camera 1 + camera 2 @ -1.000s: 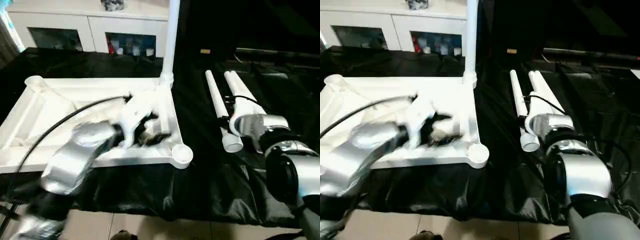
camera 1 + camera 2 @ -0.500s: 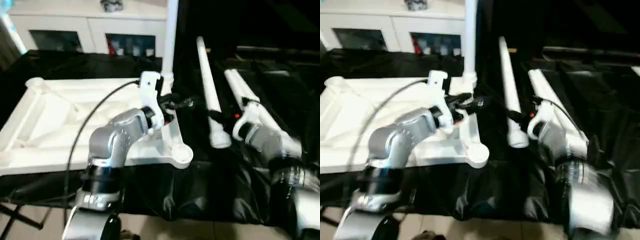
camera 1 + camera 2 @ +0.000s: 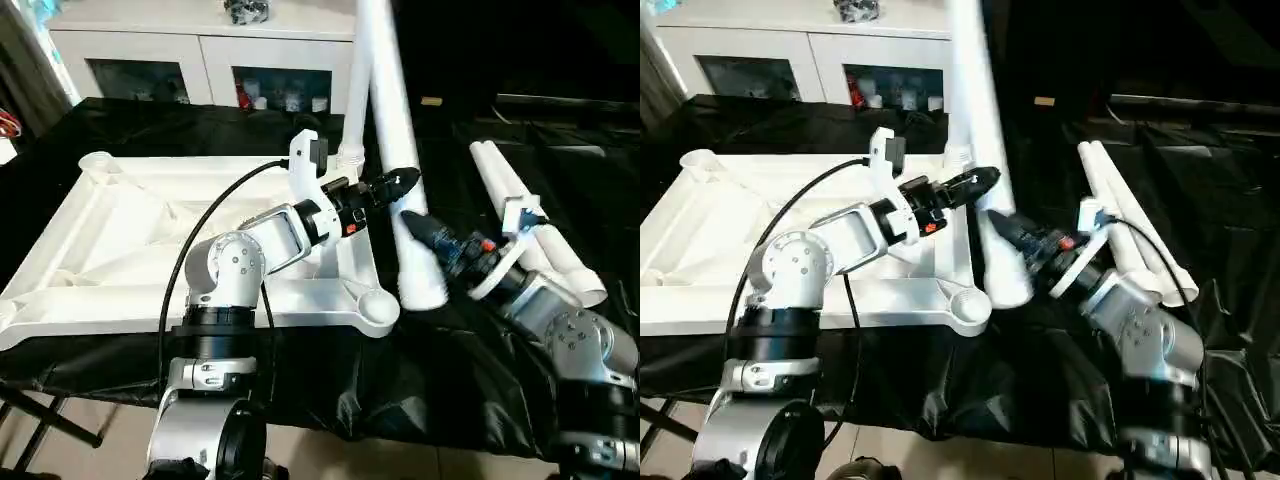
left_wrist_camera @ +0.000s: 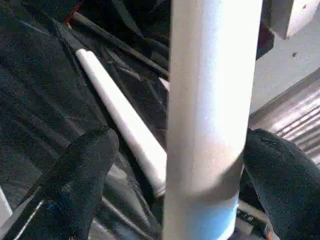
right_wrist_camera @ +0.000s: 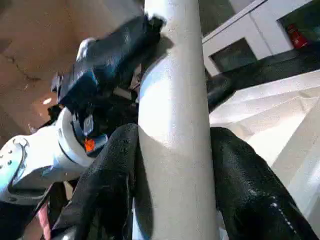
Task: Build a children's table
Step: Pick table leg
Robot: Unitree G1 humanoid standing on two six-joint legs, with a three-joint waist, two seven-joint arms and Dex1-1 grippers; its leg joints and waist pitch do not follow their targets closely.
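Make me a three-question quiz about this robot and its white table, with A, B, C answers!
1. Where do the two spare legs lie?
A. on the black cloth, to the robot's right of the table top
B. stacked on the table top
C. under the table top

2. How many legs stand in a corner socket?
A. four
B. one
C. three

3. What is the right end effector doing?
A. hanging open and empty
B. gripping a cable
C. gripping a raised leg

Answers:
1 A, both lie on the cloth beside the top.
2 B, a single standing leg rises at the far corner.
3 C, its fingers press on the leg's sides.
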